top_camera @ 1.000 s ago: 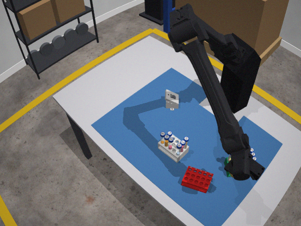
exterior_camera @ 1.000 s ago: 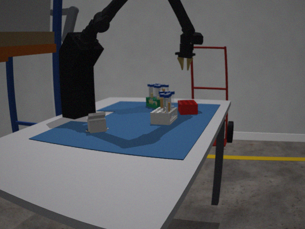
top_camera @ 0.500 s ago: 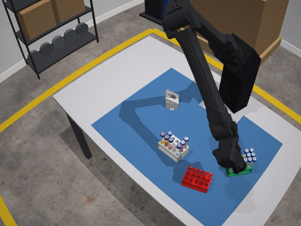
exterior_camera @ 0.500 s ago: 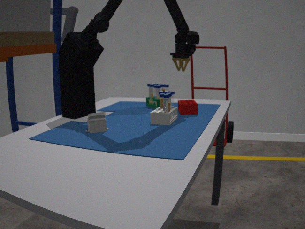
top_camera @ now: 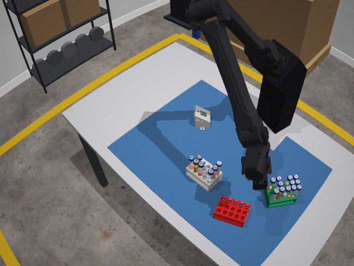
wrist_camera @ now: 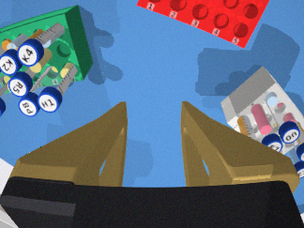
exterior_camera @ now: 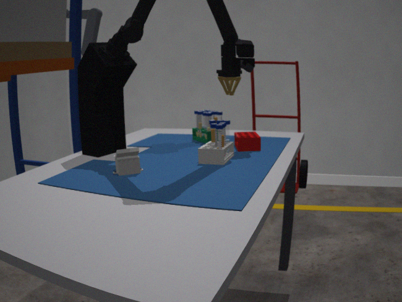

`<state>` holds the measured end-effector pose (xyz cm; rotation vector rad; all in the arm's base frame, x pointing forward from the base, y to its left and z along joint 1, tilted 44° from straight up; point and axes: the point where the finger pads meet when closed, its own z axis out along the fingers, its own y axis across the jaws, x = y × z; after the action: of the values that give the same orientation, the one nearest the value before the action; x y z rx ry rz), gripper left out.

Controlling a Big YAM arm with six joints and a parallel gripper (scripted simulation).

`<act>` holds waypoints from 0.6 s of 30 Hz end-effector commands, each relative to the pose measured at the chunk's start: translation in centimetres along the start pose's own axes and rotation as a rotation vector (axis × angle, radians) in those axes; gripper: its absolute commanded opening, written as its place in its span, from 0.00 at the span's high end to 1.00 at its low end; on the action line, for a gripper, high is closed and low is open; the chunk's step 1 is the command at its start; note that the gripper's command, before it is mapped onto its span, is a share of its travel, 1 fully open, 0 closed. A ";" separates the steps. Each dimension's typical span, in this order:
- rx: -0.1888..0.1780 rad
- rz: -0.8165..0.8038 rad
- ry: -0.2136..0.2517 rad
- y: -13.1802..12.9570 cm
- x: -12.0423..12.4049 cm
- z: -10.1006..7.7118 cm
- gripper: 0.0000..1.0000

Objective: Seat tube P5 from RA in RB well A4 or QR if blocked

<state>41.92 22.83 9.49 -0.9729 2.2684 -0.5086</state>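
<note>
The claw (wrist_camera: 152, 125), half-spread and pinching nothing, is hovering high, searching the green plastic rack (wrist_camera: 76, 42) at left for P5.

I see a blue mat (top_camera: 160, 143) on a white table (top_camera: 114, 94). Rack RA (top_camera: 278, 201) is green, RB (top_camera: 200, 179) white, QR (top_camera: 229, 213) red. Tube caps (wrist_camera: 30, 53) are blue-rimmed. Gripper (wrist_camera: 153, 125) fingers are tan, arm (top_camera: 237, 94) black.
</note>
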 end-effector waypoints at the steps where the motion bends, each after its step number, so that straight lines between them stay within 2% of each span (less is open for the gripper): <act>1: 0.019 0.164 -0.030 -1.6 0.5 -0.8 0.70; 5: 0.025 0.255 -0.032 -2.3 2.3 -0.7 0.70; 7: 0.033 0.321 -0.034 -2.6 2.8 -0.2 0.70; 8: 0.031 0.337 -0.005 -1.9 3.8 1.1 0.70; 12: 0.032 0.351 -0.005 -2.3 4.9 2.3 0.70; 14: 0.032 0.351 -0.005 -2.3 4.9 2.3 0.70; 15: 0.027 0.351 -0.060 -2.4 2.9 0.7 0.70; 18: 0.028 0.352 -0.061 -2.5 2.7 0.6 0.70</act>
<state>41.75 17.64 7.45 -0.5701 2.3474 -0.3972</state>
